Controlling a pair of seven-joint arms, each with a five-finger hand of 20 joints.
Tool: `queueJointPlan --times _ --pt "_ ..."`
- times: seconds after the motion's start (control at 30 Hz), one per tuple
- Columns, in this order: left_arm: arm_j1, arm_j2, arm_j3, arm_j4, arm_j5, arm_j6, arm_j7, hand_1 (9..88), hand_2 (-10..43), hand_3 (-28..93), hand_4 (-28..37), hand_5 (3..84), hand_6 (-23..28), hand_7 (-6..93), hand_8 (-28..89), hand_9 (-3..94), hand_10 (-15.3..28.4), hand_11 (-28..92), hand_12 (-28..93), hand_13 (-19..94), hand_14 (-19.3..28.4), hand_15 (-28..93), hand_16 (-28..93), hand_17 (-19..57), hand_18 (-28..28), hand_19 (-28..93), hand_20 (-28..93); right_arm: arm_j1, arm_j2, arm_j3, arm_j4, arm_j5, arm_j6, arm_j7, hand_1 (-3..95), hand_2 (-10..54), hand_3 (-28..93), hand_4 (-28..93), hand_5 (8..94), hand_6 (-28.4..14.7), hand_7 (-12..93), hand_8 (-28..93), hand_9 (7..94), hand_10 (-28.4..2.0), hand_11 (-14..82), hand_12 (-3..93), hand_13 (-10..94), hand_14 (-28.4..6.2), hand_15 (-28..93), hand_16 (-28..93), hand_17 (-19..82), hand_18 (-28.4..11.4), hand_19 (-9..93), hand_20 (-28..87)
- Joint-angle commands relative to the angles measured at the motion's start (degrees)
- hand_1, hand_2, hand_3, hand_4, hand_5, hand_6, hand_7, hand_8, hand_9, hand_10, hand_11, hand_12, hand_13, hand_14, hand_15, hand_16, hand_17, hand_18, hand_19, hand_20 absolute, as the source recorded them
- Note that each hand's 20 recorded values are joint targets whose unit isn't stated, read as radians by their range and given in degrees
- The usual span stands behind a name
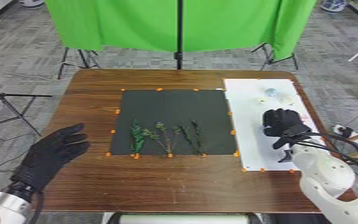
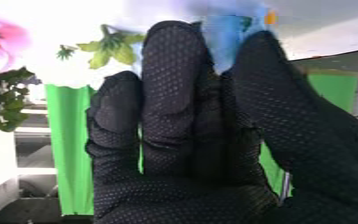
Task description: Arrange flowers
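In the head view my right hand [image 1: 284, 121] is over the white board [image 1: 251, 131], nearer me than a blue flower [image 1: 270, 92] and a pale yellow flower [image 1: 262, 100]. The right wrist view has my right hand [image 2: 171, 120] with fingers and thumb closing; the blue flower [image 2: 222, 37] appears beyond their tips, partly covered. A pink flower [image 2: 11, 41] and green sepals [image 2: 111, 49] are also there. My left hand [image 1: 53, 155] hangs open by the table's left edge. Leafy sprigs [image 1: 136, 137] lie along the near part of the dark mat [image 1: 171, 107].
Orange tape pieces [image 1: 233, 132] edge the mat and board on the brown table [image 1: 158, 192]. Behind the table stand a green cloth [image 1: 131, 22] and a black pole [image 1: 179, 40]. A tripod [image 1: 7, 102] is off to the left.
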Motion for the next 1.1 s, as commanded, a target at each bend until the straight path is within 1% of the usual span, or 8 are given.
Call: queueJointPlan --times 0.03,0.4,0.43,0.57,0.67,0.8,0.93,1.1 --pt "-0.1 1.26 -1.26 -0.22 -0.05 0.58 0.16 24.8 1.3 76 -28.3 32.7 5.3 28.2 -14 28.2 14.1 37 14 22 16.7 56 -7 -9.5 23.2 55 9 -0.2 -0.5 -0.3 0.8 0.3 2.1 -1.7 53.2 -9.5 81 -28 68.1 0.1 51 -10 82.4 -4.3 23.8 44.6 80 1.1 45 41 40 -16.1 84 41" --pt "-1.2 3.09 -2.9 -0.07 -0.27 0.94 0.25 24.8 1.3 76 -28.3 32.7 5.3 28.3 -14 28.2 14.1 38 14 22 16.6 56 -7 -9.5 23.1 55 9 8.6 -3.3 -5.8 -3.1 1.0 9.2 -3.9 52.2 -9.5 84 -28 70.9 -0.1 50 -11 84.5 -4.2 22.1 45.7 82 0.7 45 43 41 -16.7 85 42" --pt "-1.1 3.71 -2.74 0.0 -0.56 1.3 0.45 24.7 1.3 76 -28.3 32.7 5.3 28.2 -14 28.2 14.2 38 14 22 16.7 56 -7 -9.5 23.2 55 9 10.1 -3.9 -6.9 -3.4 1.4 9.4 -4.4 52.2 -9.5 84 -28 70.8 -0.2 51 -11 84.6 -4.2 22.1 45.7 82 0.7 45 43 41 -16.7 85 42" --pt "-1.4 4.81 -2.9 0.46 -0.78 0.25 -1.0 24.8 1.3 76 -28.3 32.7 5.3 28.2 -14 28.2 14.2 37 14 22 16.7 56 -7 -9.5 23.2 55 9 17.4 -6.7 -13.1 -3.3 3.8 8.1 -7.1 52.2 -9.5 84 -28 70.7 -0.2 51 -11 84.6 -4.3 22.0 45.9 82 0.6 45 43 41 -16.6 85 42" --pt "-1.3 5.38 -3.05 0.6 -0.81 0.12 -1.22 24.7 1.3 76 -28.3 32.7 5.3 28.2 -14 28.2 14.2 37 14 22 16.7 56 -7 -9.5 23.2 55 9 23.0 -10.0 -18.6 -1.9 3.9 7.6 -9.1 52.1 -9.5 84 -28 70.6 -0.2 51 -10 84.7 -4.3 21.9 45.8 82 0.6 45 43 41 -16.7 85 43" --pt "-1.3 5.6 -2.85 0.92 -0.93 0.71 -1.15 24.8 1.3 75 -28.3 32.7 5.3 28.1 -14 28.2 14.2 37 14 22 16.7 56 -7 -9.6 23.2 56 9 28.5 -16.2 -24.8 0.8 3.7 6.1 -11.4 51.7 -9.5 85 -28 70.6 -0.2 51 -10 84.8 -4.2 21.8 45.9 82 0.6 45 43 41 -16.6 85 43" --pt "-1.7 5.95 -2.14 1.78 -1.17 0.74 -1.58 24.8 1.3 76 -28.3 32.7 5.3 28.1 -14 28.2 14.1 37 14 22 16.7 56 -7 -9.6 23.2 55 9 31.5 -22.1 -29.8 3.6 2.8 4.9 -12.7 51.5 -9.5 85 -28 70.5 -0.1 51 -10 84.9 -4.3 21.7 46.0 82 0.6 46 43 41 -16.7 85 43" --pt "-1.9 5.59 -1.25 2.37 -1.34 0.97 -2.26 24.8 1.3 75 -28.3 32.6 5.3 28.2 -14 28.1 14.2 37 14 22 16.6 56 -7 -9.5 23.2 55 9 34.0 -27.2 -34.8 7.2 0.6 2.7 -13.6 51.4 -9.5 85 -28 70.4 0.0 51 -11 84.9 -4.2 21.6 45.9 82 0.5 46 43 41 -16.6 85 43"
